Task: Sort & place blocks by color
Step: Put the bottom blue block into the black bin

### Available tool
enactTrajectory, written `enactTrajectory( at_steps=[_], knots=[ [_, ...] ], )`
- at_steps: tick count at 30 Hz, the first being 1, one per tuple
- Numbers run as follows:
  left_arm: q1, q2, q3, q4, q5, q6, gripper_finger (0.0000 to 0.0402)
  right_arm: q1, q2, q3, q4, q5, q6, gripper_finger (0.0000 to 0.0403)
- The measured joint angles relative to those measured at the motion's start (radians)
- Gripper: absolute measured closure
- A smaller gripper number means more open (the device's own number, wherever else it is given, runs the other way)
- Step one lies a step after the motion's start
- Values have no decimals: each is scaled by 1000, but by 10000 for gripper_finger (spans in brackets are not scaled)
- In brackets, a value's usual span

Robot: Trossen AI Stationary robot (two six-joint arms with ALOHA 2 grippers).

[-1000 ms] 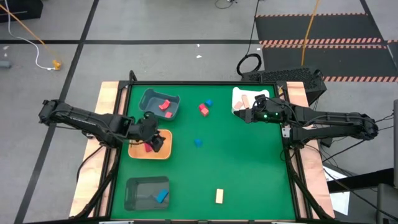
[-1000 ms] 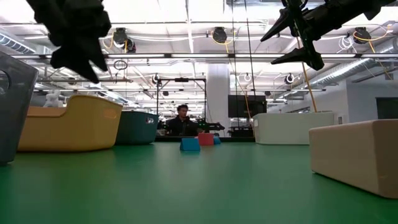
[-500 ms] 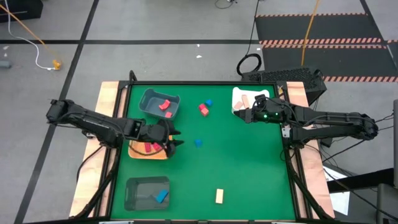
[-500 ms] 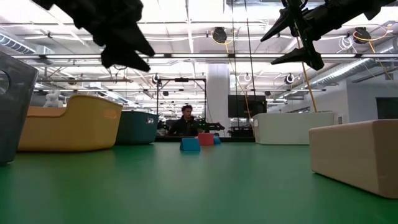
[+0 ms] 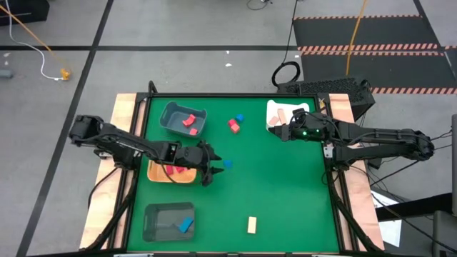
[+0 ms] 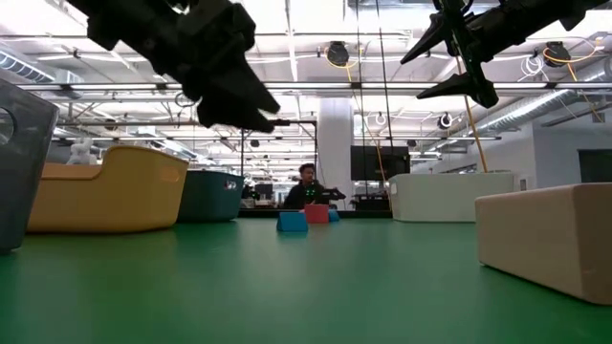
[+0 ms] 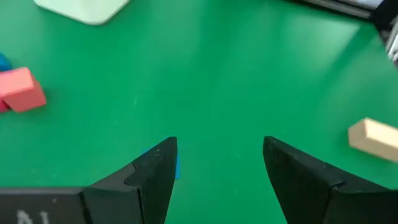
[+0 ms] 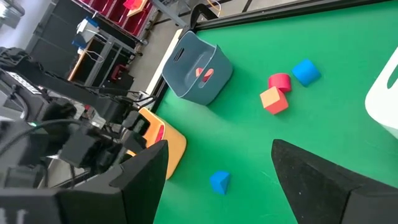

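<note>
Since a second ago the left gripper (image 5: 212,169) has swung off the orange tray (image 5: 156,176) and out over the mat (image 5: 285,200), still moving toward the lone blue block (image 5: 227,163) past the tray's right edge. Its fingers (image 7: 155,171) are spread with nothing between them; the wrist view shows a sliver of that blue block by one finger.

Taking the orange tray as the landmark: it holds red blocks (image 5: 180,170), partly hidden by the arm. Directly behind it sits the grey tray (image 5: 171,111) with two red blocks (image 5: 190,121) inside. Directly in front of it is a second grey tray (image 5: 157,223) holding a blue block (image 5: 186,225). Right of the orange tray and farther back, beside the rear grey tray, two red blocks (image 5: 233,126) and a small blue block (image 5: 240,118) lie close together on the mat. Right of the orange tray and nearer the front edge, a tan block (image 5: 251,225) lies alone. Far to the right, at the back, the white tray (image 5: 272,107) holds two tan blocks (image 5: 283,114).

The right gripper (image 5: 283,133) hangs above the front edge of the white tray, well apart from the orange one, fingers (image 8: 323,171) spread wide and empty, unmoved over the last second. In the low view a person (image 6: 308,187) has shifted behind the table's far end.
</note>
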Motion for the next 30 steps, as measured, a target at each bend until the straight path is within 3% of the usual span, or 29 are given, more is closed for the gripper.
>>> enactTrajectory(
  at_steps=[8, 17, 21, 30],
  knots=[
    [28, 84, 0, 154, -1, 2, 162, 0, 0, 0, 0, 0, 0, 124],
    [82, 150, 21, 169, 59, 42, 162, 0, 0, 0, 0, 0, 0, 124],
    [97, 205, 73, 120, 60, 39, 162, 0, 0, 0, 0, 0, 0, 124],
    [146, 272, 215, -202, 60, -38, 162, 0, 0, 0, 0, 0, 0, 124]
  ],
)
